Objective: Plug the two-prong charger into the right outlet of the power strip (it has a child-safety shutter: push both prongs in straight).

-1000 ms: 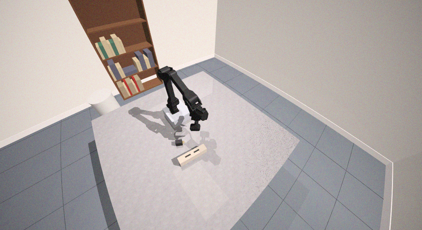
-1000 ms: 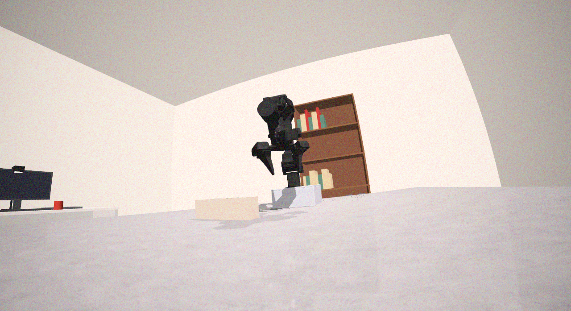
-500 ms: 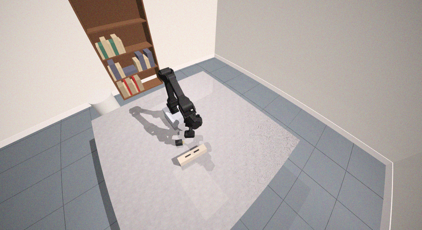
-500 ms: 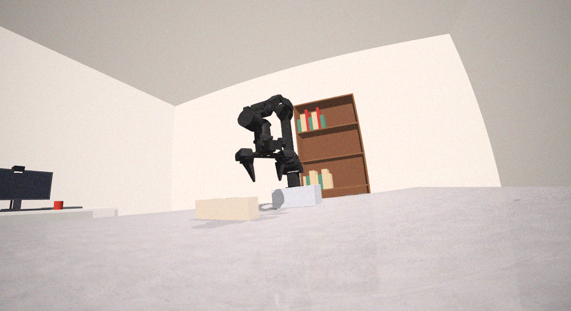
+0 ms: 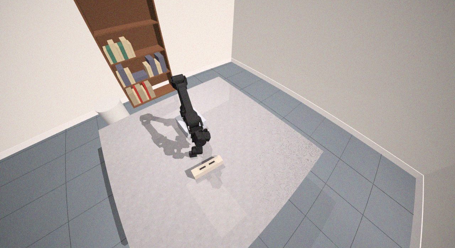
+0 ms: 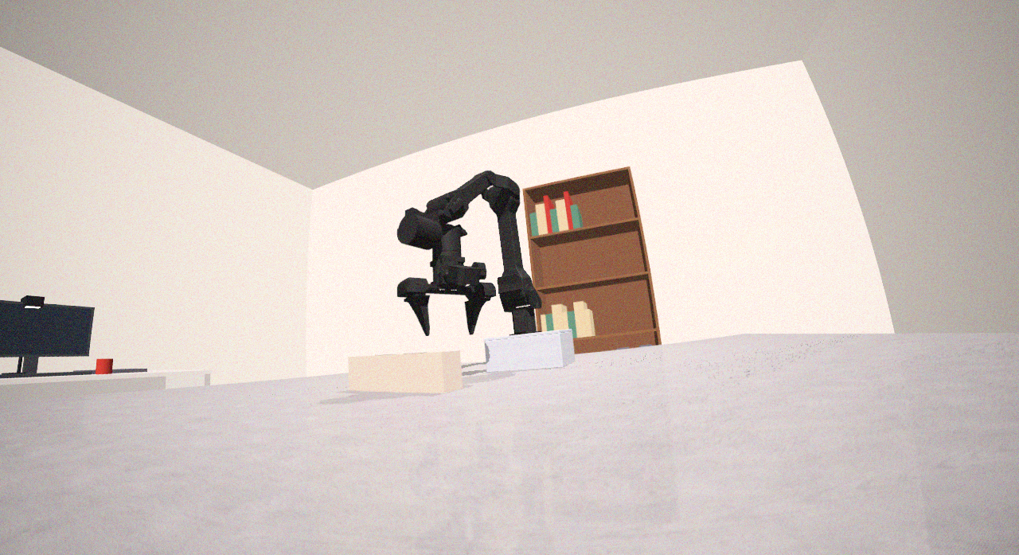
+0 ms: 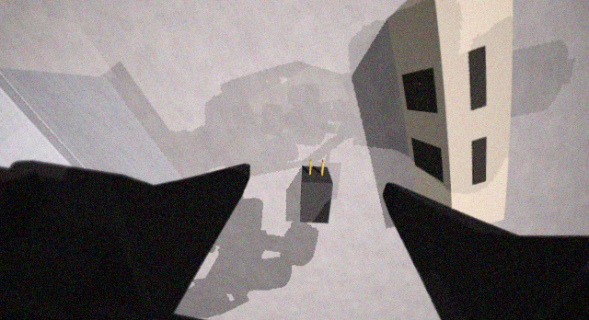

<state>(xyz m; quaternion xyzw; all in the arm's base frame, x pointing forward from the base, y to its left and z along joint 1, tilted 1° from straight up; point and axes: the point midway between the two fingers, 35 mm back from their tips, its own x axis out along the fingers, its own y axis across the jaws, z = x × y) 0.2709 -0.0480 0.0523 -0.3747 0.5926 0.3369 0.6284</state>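
The black charger [image 7: 315, 200] lies on the grey surface in the wrist view, its two gold prongs [image 7: 317, 166] pointing to the top of the picture, alongside the strip and not at it. The arm hides it in the top view. The cream power strip [image 5: 218, 159] [image 6: 406, 372] [image 7: 498, 104] lies to the charger's right in the wrist view. Two dark openings show in its side toward the charger and two slots in its top. My gripper [image 6: 449, 334] [image 7: 317, 179] is open and empty, pointing down above the charger, its fingers on either side of it in the wrist view, not touching it.
The pale base block [image 5: 200, 115] [image 6: 530, 349] [image 7: 87, 104] stands behind the charger, at the left of the wrist view. A bookshelf [image 5: 122, 10] [image 6: 595, 259] and a white cylinder [image 5: 112, 112] stand farther back. A monitor [image 6: 53, 330] and red cup [image 6: 103, 366] show at far left.
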